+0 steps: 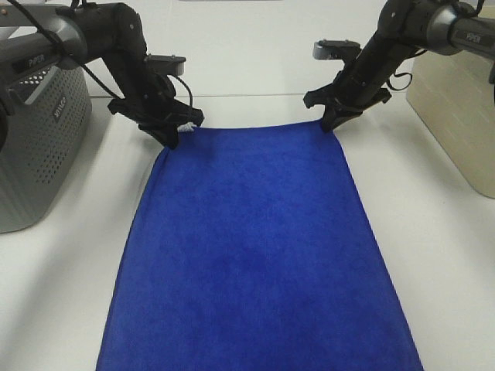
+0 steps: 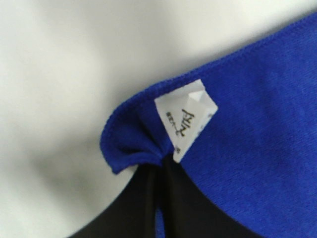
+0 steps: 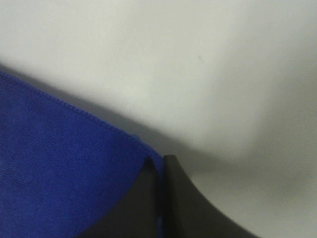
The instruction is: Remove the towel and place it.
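A: Plush blue towel (image 1: 259, 247), soft and limp, lies flat on the table (image 1: 433, 255); it should sag between grips.

B: Left gripper (image 1: 176, 133) is clamped on the tag (image 2: 185, 119) corner, right gripper (image 1: 331, 122) pinches the other; corners suit best.

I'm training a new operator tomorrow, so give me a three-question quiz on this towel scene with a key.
1. True or false: both claws are shut on corners of the towel.
2. Which claw grips the corner that has the white tag?
A. left claw
B. right claw
C. neither
3. Fill in: the towel lies spread on the white ____, beside a grey basket full of small holes.

Key:
1. True; each pinches one far corner.
2. A.
3. table.
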`<state>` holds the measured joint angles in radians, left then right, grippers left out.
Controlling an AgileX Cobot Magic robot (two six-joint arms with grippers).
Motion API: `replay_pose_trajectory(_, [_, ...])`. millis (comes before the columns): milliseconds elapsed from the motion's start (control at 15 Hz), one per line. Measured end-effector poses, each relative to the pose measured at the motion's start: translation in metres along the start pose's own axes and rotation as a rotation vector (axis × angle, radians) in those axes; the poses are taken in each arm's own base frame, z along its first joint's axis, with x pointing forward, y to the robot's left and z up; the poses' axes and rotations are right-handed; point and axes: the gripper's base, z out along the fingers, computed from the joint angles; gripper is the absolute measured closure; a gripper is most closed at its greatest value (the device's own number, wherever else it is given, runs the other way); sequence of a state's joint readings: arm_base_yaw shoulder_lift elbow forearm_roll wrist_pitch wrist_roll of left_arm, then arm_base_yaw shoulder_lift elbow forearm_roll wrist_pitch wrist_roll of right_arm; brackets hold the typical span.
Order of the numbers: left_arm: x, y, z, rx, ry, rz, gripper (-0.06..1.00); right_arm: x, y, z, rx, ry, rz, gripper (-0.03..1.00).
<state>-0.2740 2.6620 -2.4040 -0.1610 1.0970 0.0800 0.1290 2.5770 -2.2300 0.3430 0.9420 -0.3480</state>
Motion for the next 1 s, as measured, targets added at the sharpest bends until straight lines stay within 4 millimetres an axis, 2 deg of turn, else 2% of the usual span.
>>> replay_pose_trajectory(267, [-0.017,0.000,-0.008,-0.014,-0.151,0.010,0.93,-0.019,0.001,-0.020,0.045,-0.154,-0.054,0.95])
replay_pose_trajectory(1000, [-0.045,0.004,-0.018,-0.102,-0.473,0.176,0.93,-0.040,-0.003,-0.026,0.110,-0.392,-0.106,0.95])
